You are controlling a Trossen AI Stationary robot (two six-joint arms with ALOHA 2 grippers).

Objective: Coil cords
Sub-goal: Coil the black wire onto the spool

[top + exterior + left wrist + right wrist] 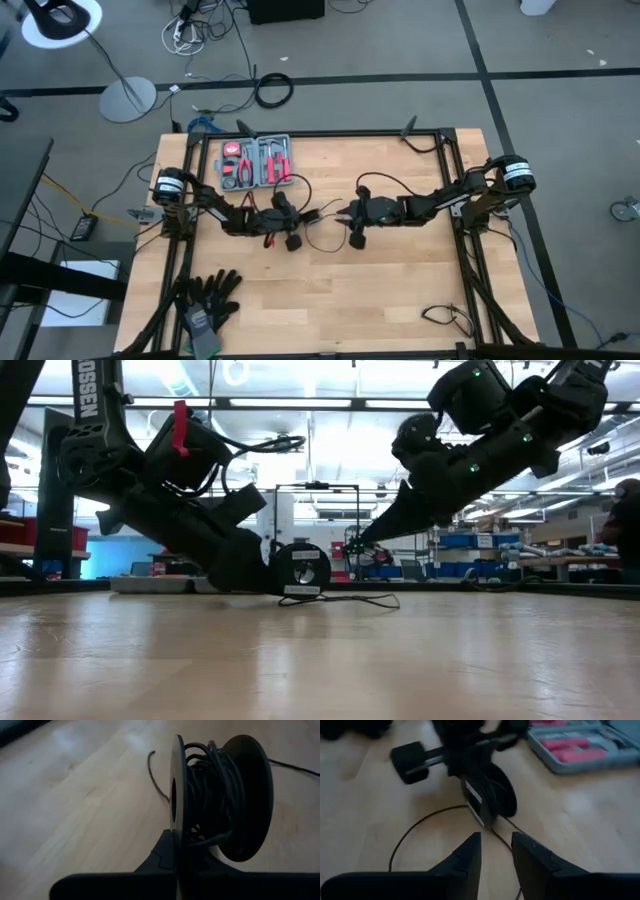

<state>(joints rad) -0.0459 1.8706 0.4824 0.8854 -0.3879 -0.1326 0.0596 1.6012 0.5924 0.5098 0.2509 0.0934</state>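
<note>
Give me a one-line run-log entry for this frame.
left gripper: shut on spool at table centre | wire: mostly wound, loose tail on table | right gripper: open, above tail, holding nothing

Grey floor, bright ceiling lights.

Centre is blocked: left gripper clamped on the wire spool, right gripper parted just beside it, loose black wire looping on the table between them. Tool case sits just behind the left arm, gloves fill the near-left corner. Near-middle and near-right tabletop is bare except a small cable by the right edge.
</note>
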